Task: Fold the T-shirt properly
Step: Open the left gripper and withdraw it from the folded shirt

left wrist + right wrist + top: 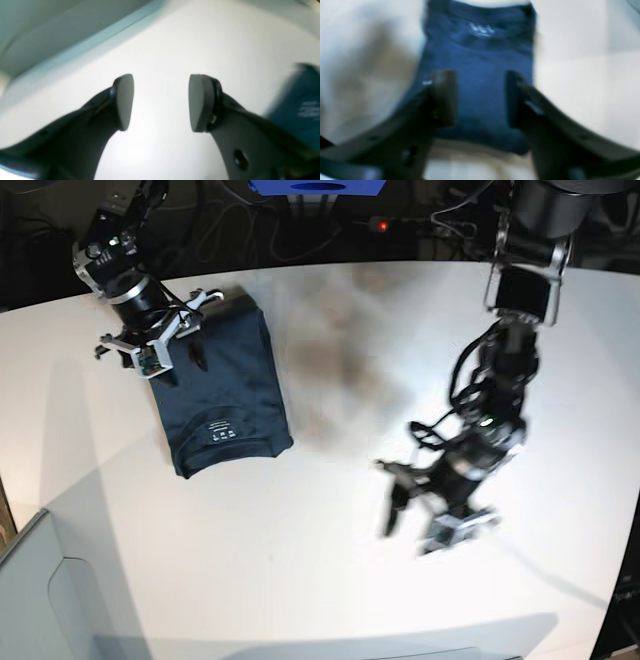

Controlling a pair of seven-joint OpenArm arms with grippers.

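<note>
On the round white table, we see the dark navy-blue cotton T-shirt lying folded into a compact rectangle toward the far left of the base view, its small white printed neck label facing up at the end nearer the camera. The right gripper hangs over the shirt's far end, its two dark fingers standing apart with blue cloth visible between them in the blurred wrist view; the tips are clear of the fabric, and nothing is pinched between them. The left gripper is well apart from the shirt, over bare tabletop on the base view's right. Its wrist camera shows us two grey oval pads spread wide with only white table between them, and a blurred corner of the blue shirt at the right edge of that frame. A brownish blur shows on the table beside the shirt.
</note>
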